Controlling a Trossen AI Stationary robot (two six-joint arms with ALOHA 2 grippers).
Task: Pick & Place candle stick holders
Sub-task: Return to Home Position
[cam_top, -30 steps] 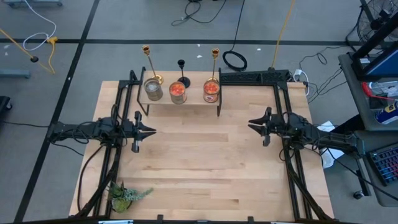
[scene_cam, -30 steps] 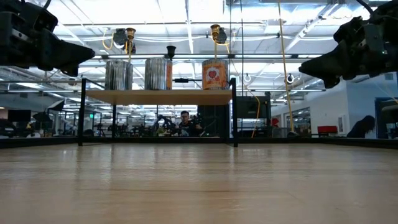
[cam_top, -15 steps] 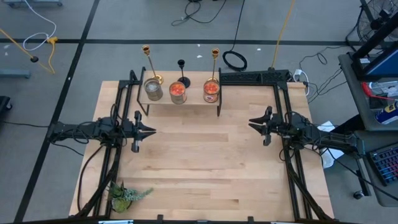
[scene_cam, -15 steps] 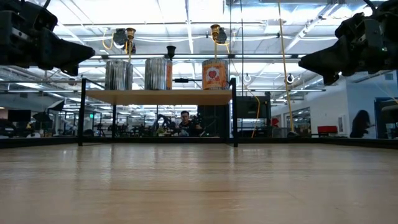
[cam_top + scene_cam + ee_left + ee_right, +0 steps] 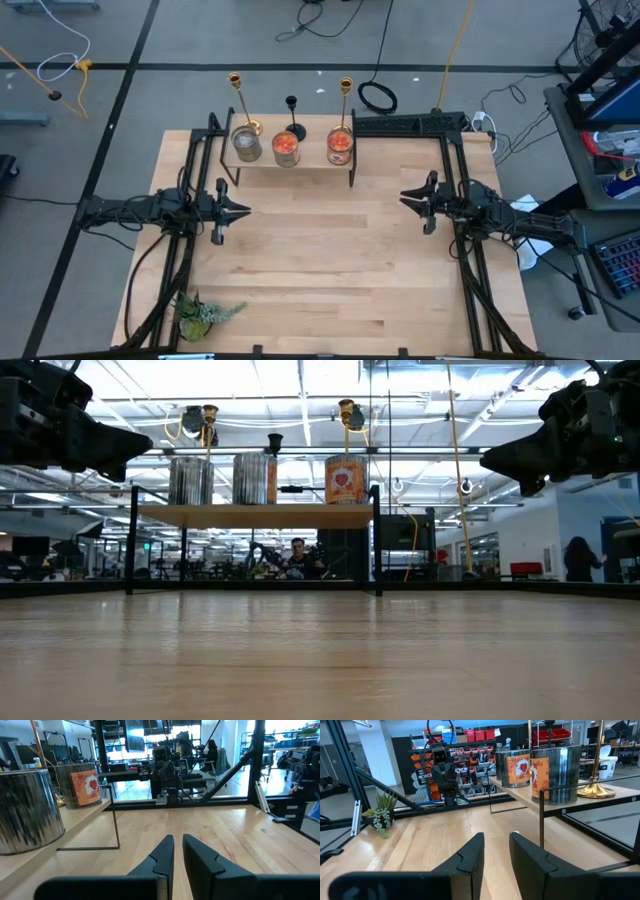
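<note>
step: homing, by my read. Nothing held, both arms pulled to the sides of the surface (image 5: 320, 260).
left arm (image 5: 140, 210): left edge, mid-depth, pointing in toward centre, clear of the wood in the low view.
left jaws: parted by a thin slit, empty.
right arm (image 5: 500, 215): right edge, mid-depth, mirror pose.
right jaws: parted a bit wider, empty.
shelf (image 5: 312, 152): far side of the surface, left of centre.
left gold holder (image 5: 240, 103): on the shelf, far-left, base just behind the left tin.
black holder (image 5: 293, 115): on the shelf, middle, shorter, behind the centre tin.
right gold holder (image 5: 346, 103): far-right of the shelf, base behind the right tin.
candle tins (image 5: 286, 148): three in a row along the shelf's near part, in front of the holders.
plant (image 5: 205, 312): near-left corner, well apart from everything.
progress: looks essentially done, all three holders upright on the shelf.
next move: probably just settle in the park pose. If a holder needs re-picking, reach over the tins and grip the slim stem low.
risk: the tall gold ones look tippy.
</note>
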